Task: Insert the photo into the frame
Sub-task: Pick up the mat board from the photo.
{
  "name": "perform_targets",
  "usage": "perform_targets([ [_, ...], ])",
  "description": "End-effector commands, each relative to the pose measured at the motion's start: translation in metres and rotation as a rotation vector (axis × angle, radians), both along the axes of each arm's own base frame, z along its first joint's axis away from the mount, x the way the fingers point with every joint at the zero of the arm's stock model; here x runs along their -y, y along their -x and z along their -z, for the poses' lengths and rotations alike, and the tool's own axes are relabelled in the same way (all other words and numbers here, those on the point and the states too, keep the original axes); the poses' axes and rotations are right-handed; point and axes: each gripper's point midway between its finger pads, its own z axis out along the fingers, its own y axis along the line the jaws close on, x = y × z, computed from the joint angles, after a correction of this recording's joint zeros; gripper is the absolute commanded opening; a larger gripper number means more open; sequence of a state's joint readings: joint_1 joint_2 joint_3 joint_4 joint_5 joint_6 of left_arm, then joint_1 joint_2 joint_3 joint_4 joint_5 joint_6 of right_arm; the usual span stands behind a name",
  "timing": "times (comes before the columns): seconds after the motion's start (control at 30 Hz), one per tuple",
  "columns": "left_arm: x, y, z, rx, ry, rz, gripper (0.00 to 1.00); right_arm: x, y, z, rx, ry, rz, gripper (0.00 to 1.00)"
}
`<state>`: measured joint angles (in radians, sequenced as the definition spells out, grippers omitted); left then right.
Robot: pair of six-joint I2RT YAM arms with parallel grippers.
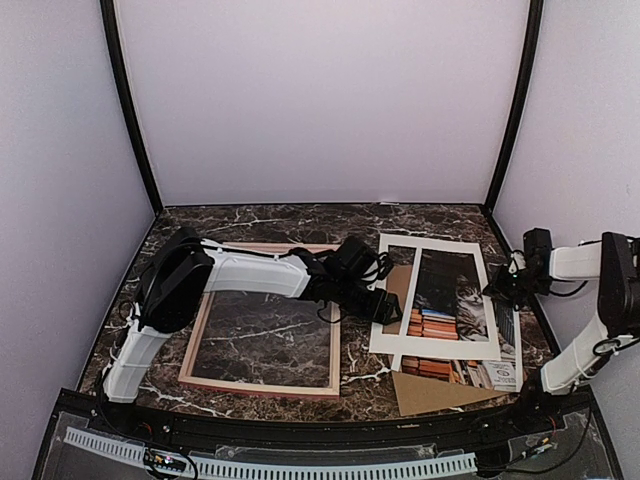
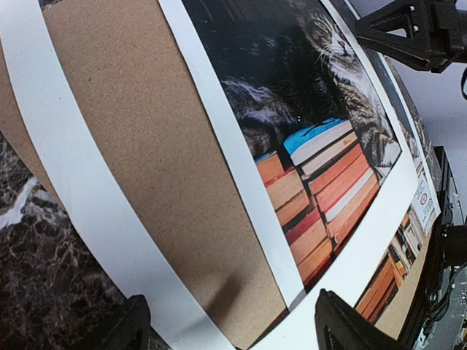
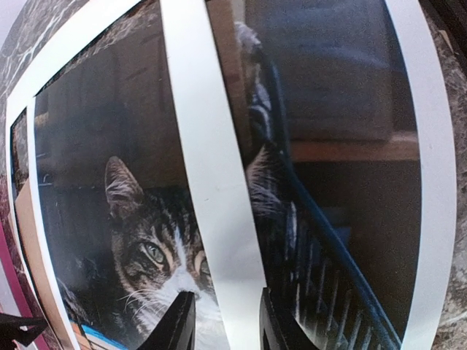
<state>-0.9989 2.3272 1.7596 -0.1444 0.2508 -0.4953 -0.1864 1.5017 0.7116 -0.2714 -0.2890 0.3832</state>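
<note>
Photo (image 1: 445,290): right of centre, flat under white mat (image 1: 430,242), over brown board (image 1: 430,393). Long axis top-to-bottom, books lowermost. Frame (image 1: 262,386): lower left, enclosing bare marble table (image 1: 300,222). Left gripper (image 2: 232,315) spread wide, right gripper (image 3: 225,321) narrowly parted; nothing held.

Table (image 1: 260,222) is finished in glossy, dark marble-look stone. Frame (image 1: 260,387) is made of smooth pink wood. Mat (image 2: 102,168) is cut from matt white card, board (image 2: 146,146) from rough brown cardboard. Photo (image 2: 321,175) is printed on slightly shiny paper.
</note>
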Motion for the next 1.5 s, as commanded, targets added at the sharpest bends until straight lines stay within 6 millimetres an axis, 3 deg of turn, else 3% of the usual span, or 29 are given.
perform_targets([
  [0.0,0.003,-0.001,-0.001,-0.022,-0.022,-0.019,0.79,-0.012,0.002,-0.006,0.030,-0.064,-0.030,0.29],
  [0.3,-0.008,-0.001,0.020,-0.048,-0.084,-0.062,0.77,-0.023,0.005,-0.002,0.034,-0.127,-0.049,0.25],
  [0.57,-0.017,0.002,0.031,-0.068,-0.110,-0.090,0.75,0.006,0.005,-0.019,0.051,0.037,0.028,0.36],
  [0.7,-0.023,0.001,0.033,-0.061,-0.120,-0.108,0.74,0.013,0.007,-0.014,0.026,0.071,0.041,0.41],
  [1.23,-0.030,0.004,0.040,-0.065,-0.133,-0.117,0.73,-0.004,0.015,0.015,-0.024,-0.025,-0.003,0.40],
  [1.47,-0.035,0.006,0.042,-0.070,-0.138,-0.127,0.73,-0.013,0.014,0.009,0.018,-0.086,-0.019,0.34],
])
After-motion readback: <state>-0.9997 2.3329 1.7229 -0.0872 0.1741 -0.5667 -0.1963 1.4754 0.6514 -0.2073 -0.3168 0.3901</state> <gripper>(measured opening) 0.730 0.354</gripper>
